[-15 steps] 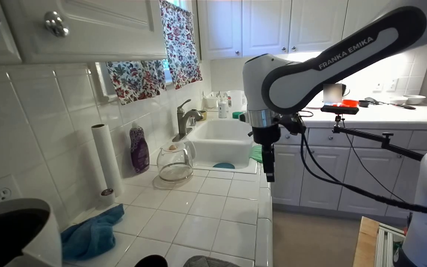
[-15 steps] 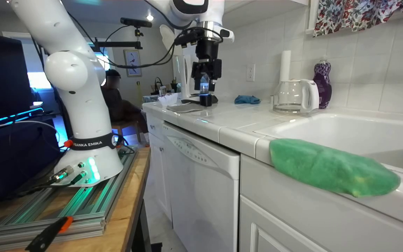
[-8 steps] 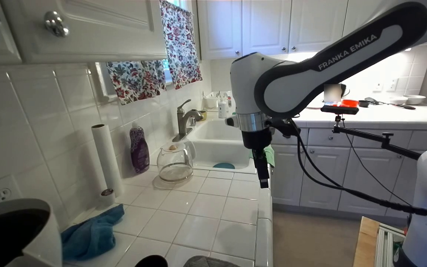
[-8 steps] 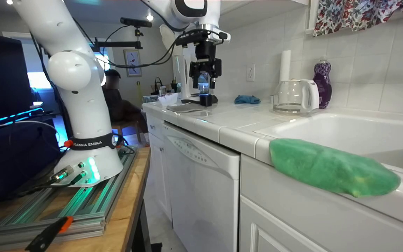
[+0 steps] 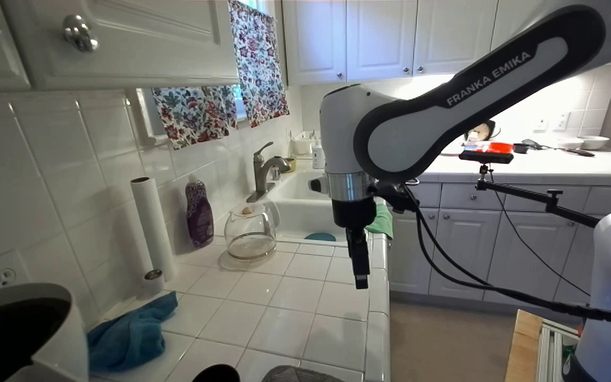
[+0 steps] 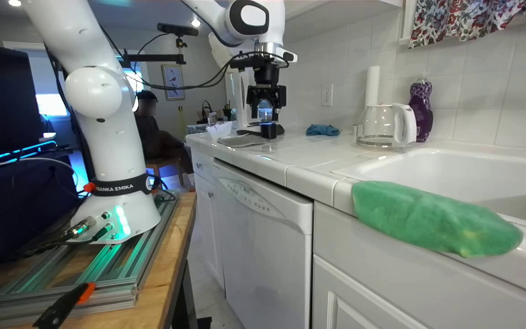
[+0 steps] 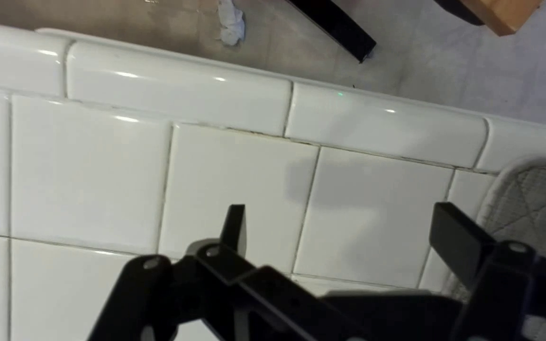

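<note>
The thing nearest my claw [image 7: 339, 213] looks to be a gray quilted pad [image 7: 538, 203], lying flat on the tiled counter [image 5: 284, 329] close to its rounded front edge. I judge it light and soft, with enough padding to keep some shape but bend under a pinch. Nothing about it seems fragile; the glazed surface, though, looks slick enough for the pad to skate if nudged. The bound rim at its curved corner strikes me as the best place to take hold, with the fingers [image 7: 460, 241] low and a fold gathered between them. Part of the pad is hidden from me behind one finger.

The claw is spread wide, and only counter shows between its tips in my wrist view, so I read it as holding nothing. In an exterior view I have the arm [image 5: 470, 106] stretched over the counter's front edge, forearm sloping down to the wrist, and the claw points almost straight down with a slight tilt. It hangs above the counter, touching nothing I can see. A black cup [image 5: 217, 373] stands just beside the pad.
</note>
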`<state>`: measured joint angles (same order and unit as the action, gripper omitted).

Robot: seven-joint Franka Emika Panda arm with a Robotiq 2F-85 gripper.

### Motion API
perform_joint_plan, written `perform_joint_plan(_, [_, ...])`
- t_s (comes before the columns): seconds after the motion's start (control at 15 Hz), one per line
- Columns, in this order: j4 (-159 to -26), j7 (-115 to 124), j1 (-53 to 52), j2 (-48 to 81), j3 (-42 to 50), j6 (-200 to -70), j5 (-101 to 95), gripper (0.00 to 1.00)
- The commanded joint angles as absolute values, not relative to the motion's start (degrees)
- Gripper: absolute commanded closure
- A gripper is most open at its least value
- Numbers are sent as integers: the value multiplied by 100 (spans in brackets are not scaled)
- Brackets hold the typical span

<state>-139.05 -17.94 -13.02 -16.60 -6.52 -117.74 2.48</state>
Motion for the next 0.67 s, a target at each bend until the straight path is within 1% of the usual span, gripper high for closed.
perform_joint_plan(0.0, [-13827, -1960, -1459, -1250, -781, -12135, 533, 0])
perform_joint_plan(0.2, [-13962, -2689, -1491, -1171, -695, -12303, 565, 0])
perform_joint_plan(0.6, [-13774, -4353, -1516, -1030, -565, -12069, 827, 0])
